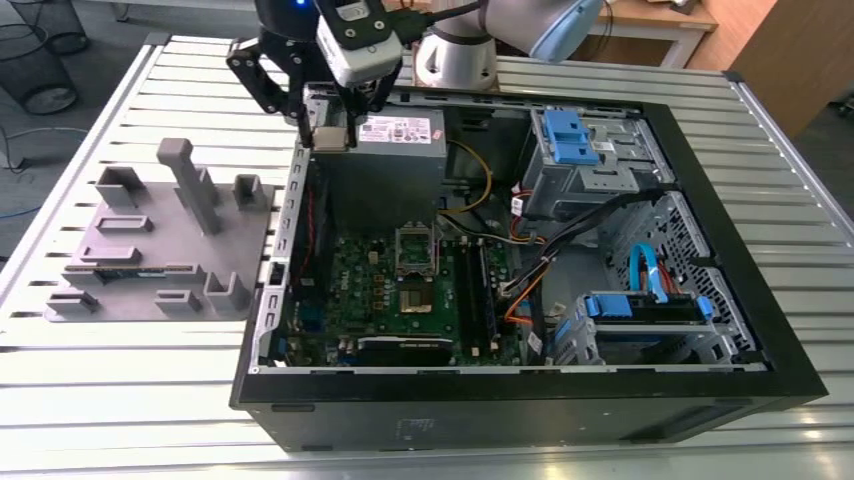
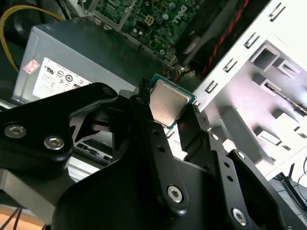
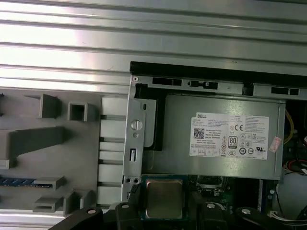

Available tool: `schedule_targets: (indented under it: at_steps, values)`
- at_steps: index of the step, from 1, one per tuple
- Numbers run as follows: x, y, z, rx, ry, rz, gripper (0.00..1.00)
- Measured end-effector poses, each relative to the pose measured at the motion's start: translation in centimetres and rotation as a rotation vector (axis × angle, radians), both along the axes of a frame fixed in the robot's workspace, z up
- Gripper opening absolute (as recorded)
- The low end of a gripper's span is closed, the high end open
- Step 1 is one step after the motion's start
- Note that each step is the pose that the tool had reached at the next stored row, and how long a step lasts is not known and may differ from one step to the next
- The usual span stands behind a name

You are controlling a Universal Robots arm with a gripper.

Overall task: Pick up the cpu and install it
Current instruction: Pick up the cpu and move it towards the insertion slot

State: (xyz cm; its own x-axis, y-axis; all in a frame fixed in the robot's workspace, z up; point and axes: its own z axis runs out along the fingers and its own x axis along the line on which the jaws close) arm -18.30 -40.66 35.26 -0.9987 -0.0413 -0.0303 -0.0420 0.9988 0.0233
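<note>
The cpu [image 2: 168, 103], a small square chip with a silver-grey top and a green rim, is clamped between the two black fingers of my gripper [image 2: 169, 104]. In the first wrist view the cpu [image 3: 164, 197] sits in the gripper [image 3: 164, 200] just beside the labelled power supply [image 3: 225, 139]. In the exterior view the gripper [image 1: 330, 130] hangs over the open computer case's far corner on the exterior view's left, above the power supply [image 1: 394, 132]. The motherboard's socket with its metal bracket [image 1: 415, 250] lies nearer the camera, apart from the gripper.
A grey fixture plate [image 1: 147, 240] with upright holders lies to the exterior view's left of the case. The case wall [image 1: 283, 240] runs beside the gripper. Cables [image 1: 534, 250] and blue drive bays [image 1: 581, 140] fill the case's right half.
</note>
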Motion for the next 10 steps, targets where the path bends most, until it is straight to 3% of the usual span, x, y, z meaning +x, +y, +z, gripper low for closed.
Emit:
schedule_targets:
  at_steps: [10]
  values:
    - [4.49, 0.0, -0.1, 0.0, 0.0, 0.0, 0.47]
